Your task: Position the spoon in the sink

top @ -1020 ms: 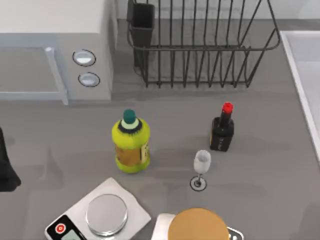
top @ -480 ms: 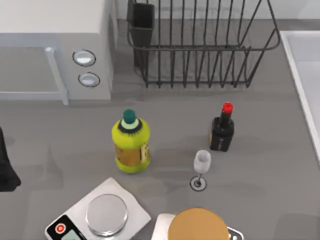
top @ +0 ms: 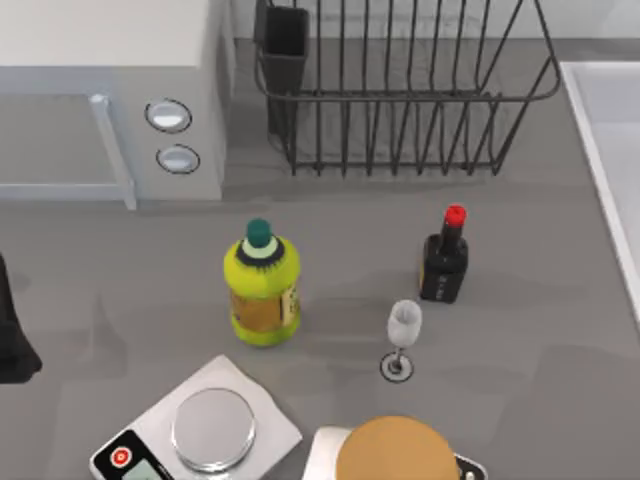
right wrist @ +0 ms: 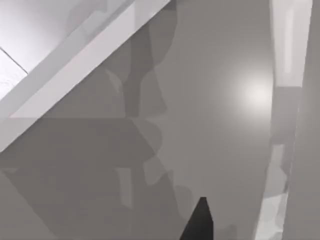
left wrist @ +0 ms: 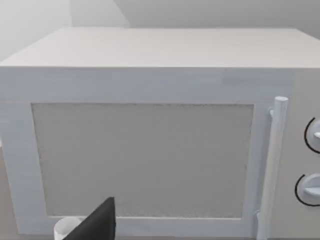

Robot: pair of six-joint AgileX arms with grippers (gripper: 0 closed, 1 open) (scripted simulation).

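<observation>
At the right edge of the top view sits the sink, a pale basin with a lighter raised rim, and I can see only a strip of it. I cannot find the spoon on the desk, so I cannot say where it is or if it is in the sink yet. The left arm is a dark shape at the far left edge of the top view, low down, and it looks parked. Its wrist view looks at the white microwave, with one dark fingertip of the left claw low in that picture; I cannot tell if that claw is apart or together. The right wrist view looks at the smooth grey desk top and a pale rim, which I think is the sink seen from close by, and one dark fingertip of the right claw pokes up near the bottom; I cannot tell its state either, or if it holds anything. Around the middle of the desk stand a yellow bottle, a small dark bottle with a red cap and a little glass, with a black dish rack at the top. My guess is the right arm is working near the sink, but how much is done I cannot say.
</observation>
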